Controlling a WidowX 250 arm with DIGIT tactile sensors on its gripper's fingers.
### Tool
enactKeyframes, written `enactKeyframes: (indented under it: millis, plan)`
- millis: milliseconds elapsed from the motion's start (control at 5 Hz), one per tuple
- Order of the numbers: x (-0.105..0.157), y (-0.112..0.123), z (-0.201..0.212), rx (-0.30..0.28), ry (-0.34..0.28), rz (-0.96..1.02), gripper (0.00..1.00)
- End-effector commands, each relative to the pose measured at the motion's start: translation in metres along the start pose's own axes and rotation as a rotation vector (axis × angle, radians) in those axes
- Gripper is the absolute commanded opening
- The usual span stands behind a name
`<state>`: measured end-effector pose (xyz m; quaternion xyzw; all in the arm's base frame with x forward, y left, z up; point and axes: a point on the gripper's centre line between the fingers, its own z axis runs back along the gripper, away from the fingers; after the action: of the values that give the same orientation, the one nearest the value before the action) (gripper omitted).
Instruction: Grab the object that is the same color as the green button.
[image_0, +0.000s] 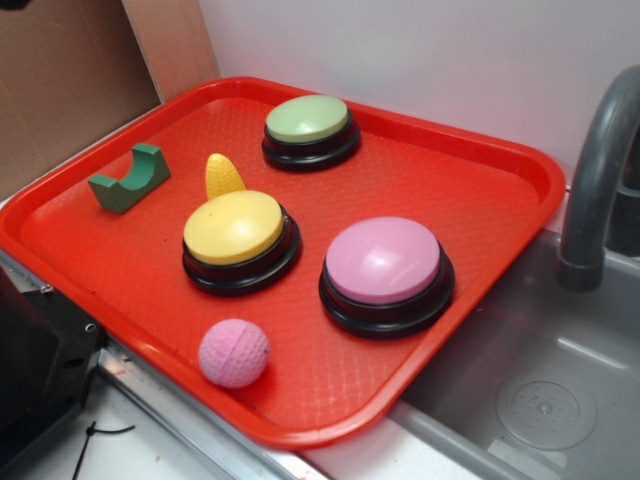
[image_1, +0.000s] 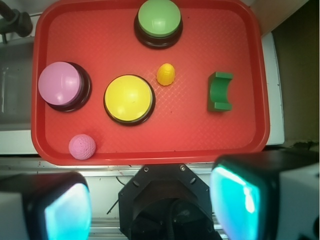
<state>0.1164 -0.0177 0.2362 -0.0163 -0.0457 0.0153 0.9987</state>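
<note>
While hovering high over the near rim of the red tray (image_1: 150, 155), well clear of everything on it, claw (image_1: 150, 205) standing spread wide, its two pads (image_1: 67, 212) filling the lower corners of the wrist view and pinching nothing.

Lying alone near one short rim of the tray: dark green arch block (image_0: 130, 180), notch facing up in the exterior view, touching nothing. Showing bare tray floor on all sides of the block (image_1: 220, 91), with the widest open stretch running toward the far rim and a narrower strip between block and raised tray edge.

Sitting nearest the block but clearly apart: yellow corn toy (image_1: 166, 74), just beside the yellow dome button (image_1: 129, 98). Standing close to the far rim: pale green dome button (image_0: 308, 128), also well apart from the block. Crowding the opposite half of the tray: pink dome button (image_0: 385, 270) and pink dimpled ball (image_0: 234, 352), the ball resting near the near rim.

Bordering the tray past the pink button: grey sink basin (image_0: 540, 390) with a grey faucet (image_0: 595, 190) rising at its edge. Running along the near tray rim: pale worktop (image_0: 180, 440) strip. Backing the block's end of the tray: brown cardboard (image_0: 70, 80).
</note>
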Motion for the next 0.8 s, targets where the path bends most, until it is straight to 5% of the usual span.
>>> enactKeyframes:
  millis: [0,400,600]
  plan:
    - [0.0,0.0,0.0,0.0,0.0,0.0,1.0]
    - [0.011,0.032,-0.022,0.003,-0.024,0.086,1.0]
    - [0.014,0.052,-0.04,0.051,-0.041,0.174,1.0]
